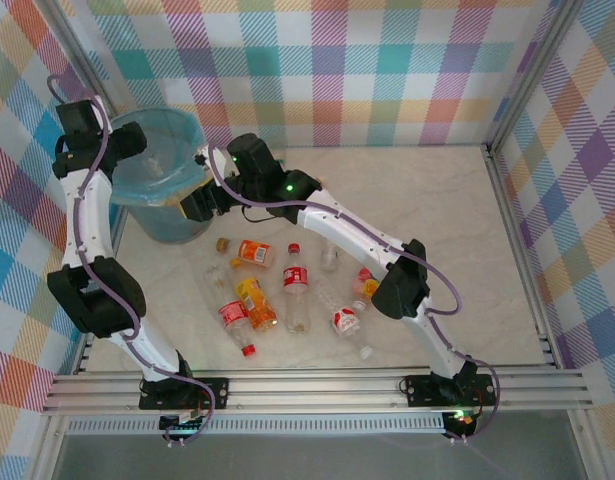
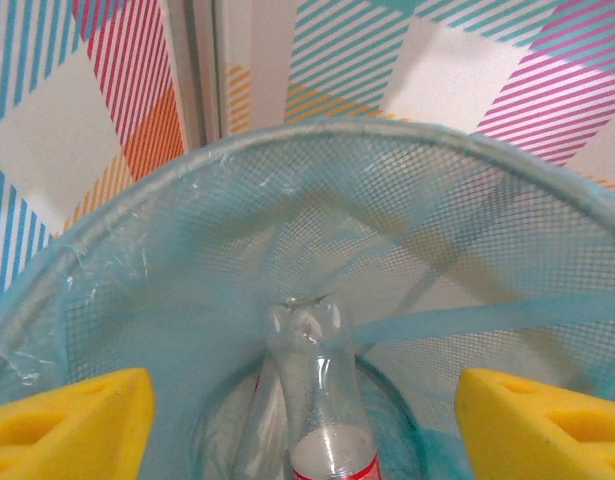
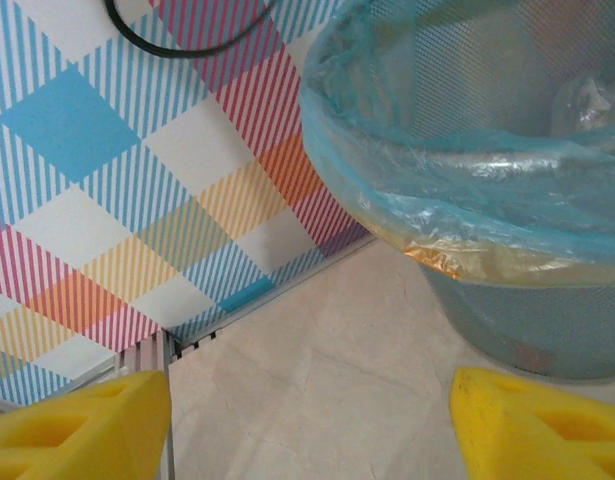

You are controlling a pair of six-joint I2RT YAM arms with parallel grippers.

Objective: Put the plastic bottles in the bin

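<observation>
Within the bin [image 1: 163, 222], showing a light-blue bag [image 2: 137, 290] lining the mesh wall. Over the bin's mouth, showing the left gripper [image 2: 302, 400] spreading wide and clasping nothing. Just beside the bin's outer wall, showing the right gripper [image 3: 312, 400] likewise standing parted and empty. Near the bin, showing loose plastic bottles [image 1: 295, 285] lying scattered. Inside the bin, showing one clear bottle [image 2: 307, 345] sitting between the yellow pads [image 2: 77, 420], touching neither.

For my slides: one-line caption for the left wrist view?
Open left gripper over the blue-lined bin, a clear red-labelled bottle inside it.
</observation>
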